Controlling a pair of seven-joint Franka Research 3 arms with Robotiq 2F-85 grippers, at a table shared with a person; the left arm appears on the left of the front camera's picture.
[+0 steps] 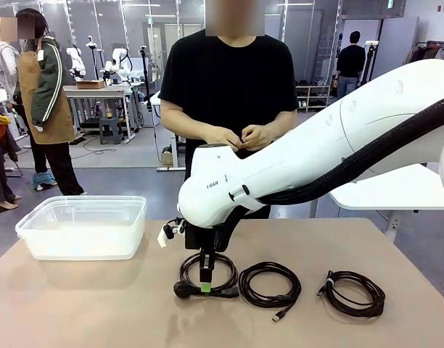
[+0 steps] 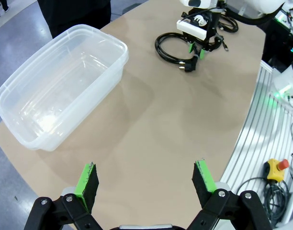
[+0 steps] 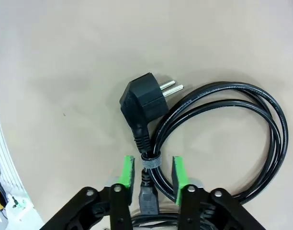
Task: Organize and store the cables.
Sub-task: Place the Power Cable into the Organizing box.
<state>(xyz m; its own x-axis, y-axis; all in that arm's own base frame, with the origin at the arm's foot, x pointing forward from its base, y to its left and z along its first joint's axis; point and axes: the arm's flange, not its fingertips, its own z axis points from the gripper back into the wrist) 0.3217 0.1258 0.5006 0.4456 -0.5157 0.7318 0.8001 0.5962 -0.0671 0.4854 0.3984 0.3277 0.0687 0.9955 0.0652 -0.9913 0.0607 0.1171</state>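
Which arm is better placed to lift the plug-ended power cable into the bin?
Right. The right gripper straddles the power cable at its tie, jaws open; the left gripper hangs open over the table, far off.

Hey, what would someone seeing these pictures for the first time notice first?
The big white right arm reaching across the middle, its jaws open astride the plug cable, which lies beside two more coils on the table. Next, the clear tub at the table's left end, and the person standing opposite.
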